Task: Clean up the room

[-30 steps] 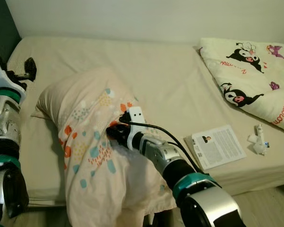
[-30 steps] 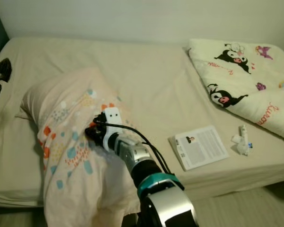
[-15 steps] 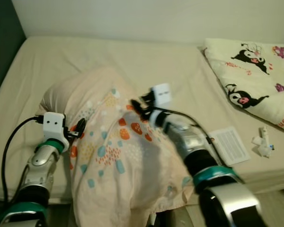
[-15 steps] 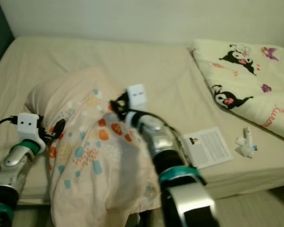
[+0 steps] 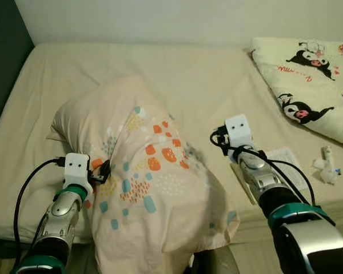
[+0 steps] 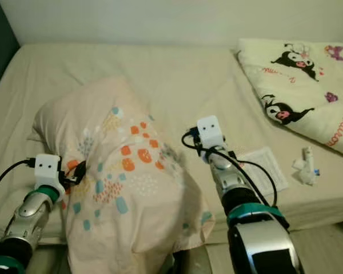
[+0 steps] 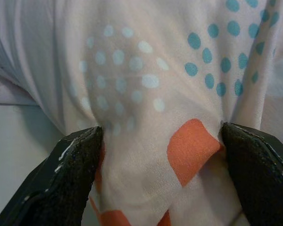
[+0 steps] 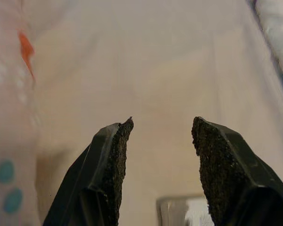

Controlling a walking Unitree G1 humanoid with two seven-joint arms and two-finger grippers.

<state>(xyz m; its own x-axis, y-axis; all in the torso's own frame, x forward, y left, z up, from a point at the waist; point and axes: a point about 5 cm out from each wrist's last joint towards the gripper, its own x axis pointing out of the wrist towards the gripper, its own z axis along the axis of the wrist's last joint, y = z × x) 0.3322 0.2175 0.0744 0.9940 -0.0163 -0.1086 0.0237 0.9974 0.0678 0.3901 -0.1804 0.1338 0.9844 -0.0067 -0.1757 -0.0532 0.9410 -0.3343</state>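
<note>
A peach pillow [image 5: 143, 171] with orange and teal dots lies on the bed [image 5: 160, 68] and droops over its front edge. My left gripper [image 5: 103, 170] is at the pillow's left side, and the left wrist view shows it [image 7: 165, 155] open against the pillowcase [image 7: 146, 94]. My right gripper [image 5: 217, 138] hovers just right of the pillow, clear of it. In the right wrist view it [image 8: 162, 141] stands open with mostly bed sheet [image 8: 170, 61] beyond its fingers.
A booklet [image 6: 268, 165] lies on the bed under my right forearm. A small white object [image 5: 328, 171] sits near the bed's right front edge. A cartoon-print blanket [image 5: 308, 68] covers the far right. A dark wall [image 5: 3, 68] borders the left side.
My right gripper let go of the pillow and swung right, toward the booklet. My left arm came down and reached the pillow's left side. The camera shifted a little.
</note>
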